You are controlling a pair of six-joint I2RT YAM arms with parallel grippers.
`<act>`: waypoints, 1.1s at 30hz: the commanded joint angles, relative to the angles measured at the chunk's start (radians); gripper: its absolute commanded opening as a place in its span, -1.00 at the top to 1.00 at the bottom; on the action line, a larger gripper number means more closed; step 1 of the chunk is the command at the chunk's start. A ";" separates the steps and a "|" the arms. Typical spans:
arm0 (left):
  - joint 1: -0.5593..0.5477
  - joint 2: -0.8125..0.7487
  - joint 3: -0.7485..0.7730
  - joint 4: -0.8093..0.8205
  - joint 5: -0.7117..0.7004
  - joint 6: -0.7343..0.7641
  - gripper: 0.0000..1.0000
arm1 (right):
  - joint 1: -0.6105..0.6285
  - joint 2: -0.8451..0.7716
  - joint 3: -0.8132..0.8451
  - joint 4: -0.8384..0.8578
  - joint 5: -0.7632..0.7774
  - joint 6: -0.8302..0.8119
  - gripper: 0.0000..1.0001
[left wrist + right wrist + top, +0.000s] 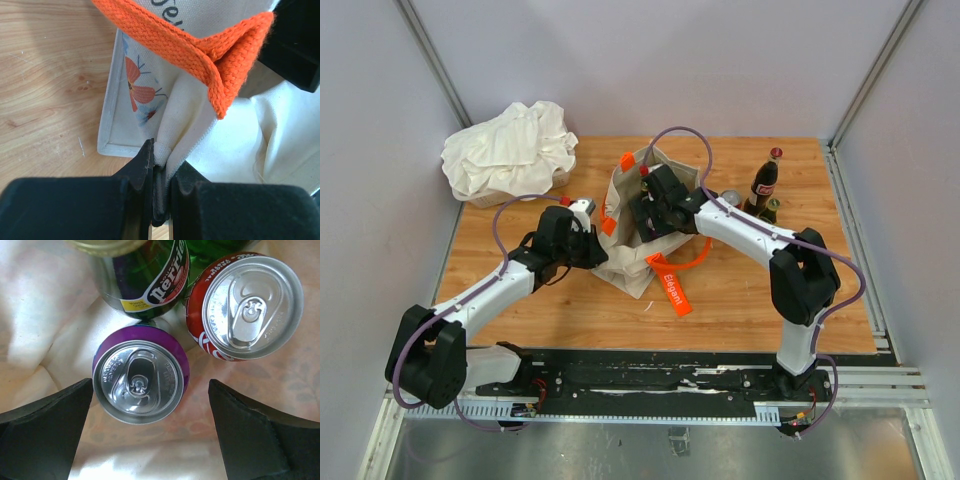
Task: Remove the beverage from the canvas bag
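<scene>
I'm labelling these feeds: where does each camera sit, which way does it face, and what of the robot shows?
Top external: above and behind, looking down at the table; left arm and right arm show.
Left wrist: on the left arm, facing the canvas bag, its printed side and orange handle; left hand pinches its fabric.
Right wrist: on the right arm, looking down into the bag at purple can, red can and Perrier bottle; right hand open.
Shared: top and left wrist both show the bag's orange handle.
</scene>
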 commanded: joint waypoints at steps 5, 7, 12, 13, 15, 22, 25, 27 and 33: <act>-0.005 0.027 -0.034 -0.040 -0.052 0.018 0.99 | -0.018 0.046 0.002 0.014 -0.014 0.006 -0.99; -0.005 0.026 -0.033 -0.040 -0.052 0.018 0.99 | -0.019 0.052 0.009 0.027 -0.010 0.004 -0.99; -0.005 0.027 -0.037 -0.039 -0.054 0.016 0.99 | -0.018 0.077 0.038 0.038 0.002 -0.004 -0.99; -0.006 0.028 -0.036 -0.039 -0.055 0.016 0.99 | -0.019 0.083 0.045 0.038 0.001 -0.005 -0.98; -0.005 0.031 -0.036 -0.039 -0.056 0.018 0.99 | -0.019 0.092 0.057 0.040 -0.006 -0.003 -0.91; -0.005 0.037 -0.035 -0.038 -0.059 0.019 0.99 | -0.019 0.103 0.060 0.055 -0.017 -0.007 -0.22; -0.006 0.043 -0.035 -0.036 -0.056 0.019 0.99 | -0.018 0.097 0.050 0.054 -0.025 -0.008 0.39; -0.005 0.045 -0.035 -0.035 -0.055 0.019 0.99 | -0.019 0.088 0.040 0.051 -0.027 -0.009 0.82; -0.005 0.050 -0.032 -0.034 -0.054 0.022 0.99 | -0.009 0.014 0.023 0.059 -0.074 -0.053 0.99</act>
